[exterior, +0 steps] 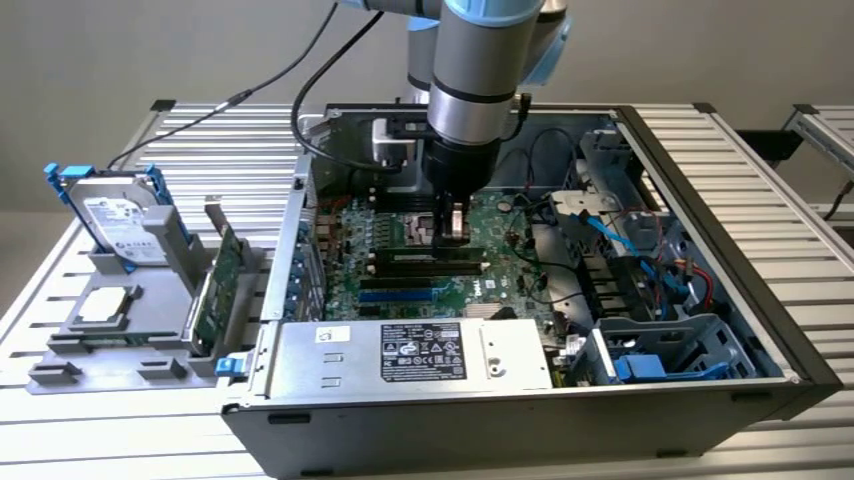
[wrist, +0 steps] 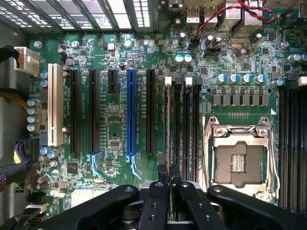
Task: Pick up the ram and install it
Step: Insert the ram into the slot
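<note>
Pincer is down inside the case, jaws closed right up, tips over the memory slots beside the CPU socket. The ram looks to be the thin edge-on strip in the slot in line with the tips. Can't tell if the tips pinch it or just sit on top, nor if it's fully home.

Risks as I see them:
- Stick going in tilted, one end seated and the other proud, so the white latch never closes.
- Notch off, so pressure flexes the motherboard.
- Tips slipping off that narrow edge onto the neighbouring slot.
</note>
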You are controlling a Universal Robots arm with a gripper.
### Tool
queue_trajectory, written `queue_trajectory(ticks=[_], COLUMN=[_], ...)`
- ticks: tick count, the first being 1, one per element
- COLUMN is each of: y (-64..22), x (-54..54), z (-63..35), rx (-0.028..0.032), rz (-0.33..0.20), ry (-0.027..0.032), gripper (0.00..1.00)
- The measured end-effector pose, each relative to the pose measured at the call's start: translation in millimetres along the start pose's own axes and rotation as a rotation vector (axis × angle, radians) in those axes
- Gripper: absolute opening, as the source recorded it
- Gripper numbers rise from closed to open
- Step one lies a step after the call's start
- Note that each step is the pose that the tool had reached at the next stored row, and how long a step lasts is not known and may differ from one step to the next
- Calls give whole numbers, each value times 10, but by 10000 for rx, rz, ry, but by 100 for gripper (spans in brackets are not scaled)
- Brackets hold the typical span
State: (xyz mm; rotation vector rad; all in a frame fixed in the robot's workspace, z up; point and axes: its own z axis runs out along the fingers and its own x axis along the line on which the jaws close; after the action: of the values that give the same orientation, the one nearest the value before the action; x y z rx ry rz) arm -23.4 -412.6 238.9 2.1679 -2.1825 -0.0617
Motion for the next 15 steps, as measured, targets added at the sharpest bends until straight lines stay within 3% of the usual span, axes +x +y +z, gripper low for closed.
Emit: queue_trajectory(ticks=[15], y=[7], x=[-1], z=[52], rx=[-17], rz=[-23], ry=[-43], gripper=[13])
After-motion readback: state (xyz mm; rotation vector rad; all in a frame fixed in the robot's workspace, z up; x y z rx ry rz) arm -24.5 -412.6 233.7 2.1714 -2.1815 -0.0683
